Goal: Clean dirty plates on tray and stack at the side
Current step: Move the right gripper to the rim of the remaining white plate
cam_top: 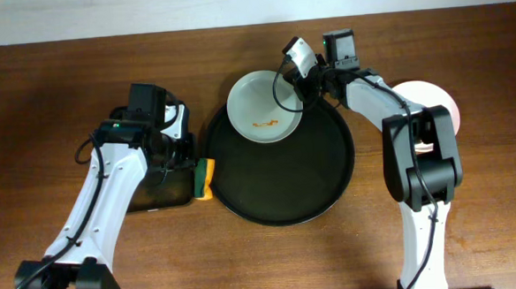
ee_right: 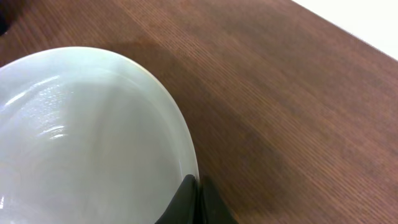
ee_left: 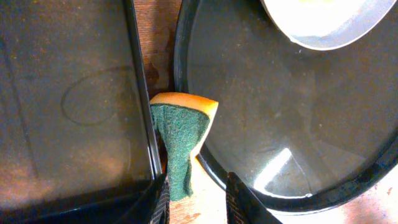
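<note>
A white plate (cam_top: 263, 107) with an orange smear lies over the far-left rim of the round black tray (cam_top: 282, 174). My right gripper (cam_top: 303, 87) is shut on the plate's right rim; in the right wrist view its fingertips (ee_right: 194, 199) pinch the edge of the plate (ee_right: 93, 137). A second white plate (cam_top: 441, 99) sits on the table at the right, partly under the right arm. My left gripper (ee_left: 197, 186) is open above a green and orange sponge (ee_left: 180, 140). The sponge touches neither finger.
A rectangular black tray (cam_top: 159, 192) lies left of the sponge (cam_top: 205, 178), under the left arm. The sponge stands on the wood in the narrow gap between this tray (ee_left: 68, 99) and the round tray (ee_left: 280, 112). Bare wooden table surrounds both.
</note>
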You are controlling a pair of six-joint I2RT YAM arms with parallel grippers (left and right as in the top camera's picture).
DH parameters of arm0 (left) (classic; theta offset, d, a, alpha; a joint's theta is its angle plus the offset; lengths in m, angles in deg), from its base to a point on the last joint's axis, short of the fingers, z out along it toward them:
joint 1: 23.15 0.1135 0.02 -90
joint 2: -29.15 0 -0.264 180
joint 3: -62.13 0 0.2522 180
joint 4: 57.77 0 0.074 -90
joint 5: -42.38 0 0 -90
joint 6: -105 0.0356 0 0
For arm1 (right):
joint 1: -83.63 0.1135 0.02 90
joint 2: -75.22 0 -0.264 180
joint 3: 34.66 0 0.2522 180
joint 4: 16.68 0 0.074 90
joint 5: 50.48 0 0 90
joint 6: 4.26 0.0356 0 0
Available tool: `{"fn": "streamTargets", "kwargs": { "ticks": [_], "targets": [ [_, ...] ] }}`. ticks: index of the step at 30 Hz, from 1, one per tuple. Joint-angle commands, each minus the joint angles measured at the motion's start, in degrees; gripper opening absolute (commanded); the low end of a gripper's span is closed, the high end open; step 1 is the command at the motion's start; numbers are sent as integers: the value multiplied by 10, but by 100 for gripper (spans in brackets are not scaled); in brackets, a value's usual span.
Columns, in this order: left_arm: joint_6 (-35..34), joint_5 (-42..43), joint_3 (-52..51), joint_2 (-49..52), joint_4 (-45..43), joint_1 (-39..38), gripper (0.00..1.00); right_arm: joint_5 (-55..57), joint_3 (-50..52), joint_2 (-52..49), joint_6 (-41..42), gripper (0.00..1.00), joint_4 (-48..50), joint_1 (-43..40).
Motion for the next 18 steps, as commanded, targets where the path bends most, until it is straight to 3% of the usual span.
{"fn": "streamTargets", "kwargs": {
  "ticks": [1, 5, 7, 13, 16, 18],
  "targets": [
    [0, -6, -4, -7, -1, -2, 28, 19, -17, 83, -2, 4, -40, -2],
    [-1, -4, -4, -7, -1, -2, 28, 121, -17, 192, -1, 4, -226, -3],
    [-1, 1, -4, -7, 7, -7, 29, 171, -17, 234, 38, 4, -328, -3],
    [-3, -62, -26, -7, -3, -72, 49, 199, -11, 264, 143, 4, -550, -2],
    [-27, -66, -72, -7, -43, -94, 49, 195, -10, 264, 158, 30, -580, -3],
    [-27, -74, -111, -7, -103, -100, 49, 188, -10, 264, 157, 40, -589, -2]
  ]
}}
